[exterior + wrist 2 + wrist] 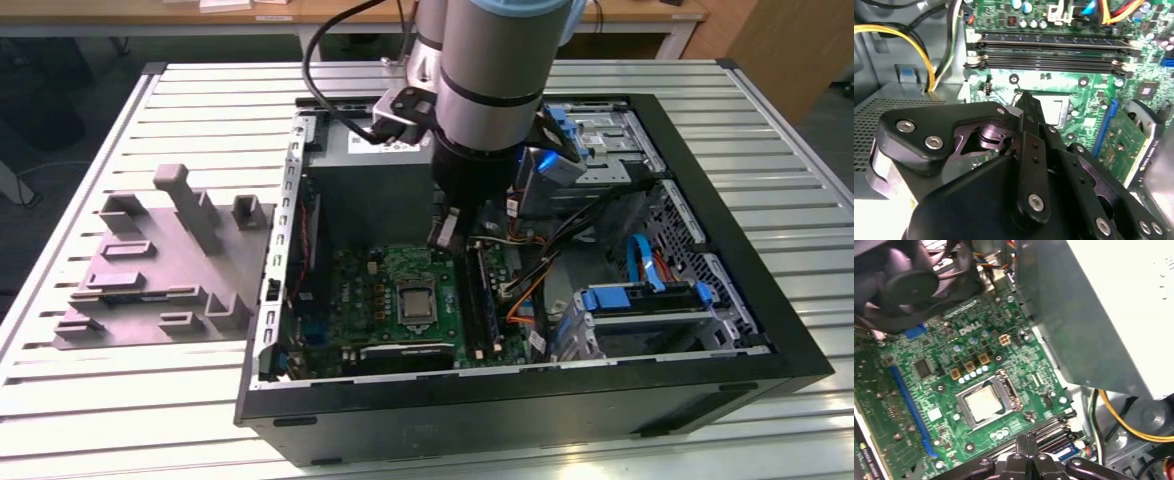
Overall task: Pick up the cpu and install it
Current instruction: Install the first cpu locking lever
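- Slatted white table (160, 400) carries the open computer case (747, 400), with a grey moulded tray (147, 270) at its 9 o'clock in the exterior view.
- I see the cpu (985, 402) seated in the motherboard (939, 390) socket.
- My gripper (1029, 440) hangs just above the board with fingers pressed together, grasping nothing.

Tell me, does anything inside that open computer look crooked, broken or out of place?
Nothing stands out. The cpu lies flat and square in its socket frame on the green motherboard, and the gripper hangs above the board, near the memory slots.
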Robot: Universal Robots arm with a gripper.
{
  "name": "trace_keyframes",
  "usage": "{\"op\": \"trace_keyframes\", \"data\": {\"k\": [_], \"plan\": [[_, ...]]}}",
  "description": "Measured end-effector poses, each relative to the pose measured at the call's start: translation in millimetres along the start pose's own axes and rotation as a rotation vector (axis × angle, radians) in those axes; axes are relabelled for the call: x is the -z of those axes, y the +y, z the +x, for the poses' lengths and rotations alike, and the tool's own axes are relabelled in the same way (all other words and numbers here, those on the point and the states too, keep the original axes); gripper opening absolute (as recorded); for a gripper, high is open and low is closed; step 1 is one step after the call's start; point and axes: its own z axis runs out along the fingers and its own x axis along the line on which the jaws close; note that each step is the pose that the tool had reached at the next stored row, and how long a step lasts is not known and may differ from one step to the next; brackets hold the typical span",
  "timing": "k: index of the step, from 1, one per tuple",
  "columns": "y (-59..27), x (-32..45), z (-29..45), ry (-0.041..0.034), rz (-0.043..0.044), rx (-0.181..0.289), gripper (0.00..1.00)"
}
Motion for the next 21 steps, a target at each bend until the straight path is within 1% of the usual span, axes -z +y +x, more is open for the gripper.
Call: {"op": "trace_keyframes", "data": {"k": [3,11,16,21], "plan": [[2.2,-0.2,-4.8,-0.0001,-0.0001,0.000,0.11],[5.8,-0.6,-12.0,0.0000,0.0000,0.000,0.11],[8.7,-3.0,-17.0,-0.0001,-0.0001,0.000,0.11],[12.4,-7.7,-15.7,-0.0002,0.0001,0.004,0.11]]}}
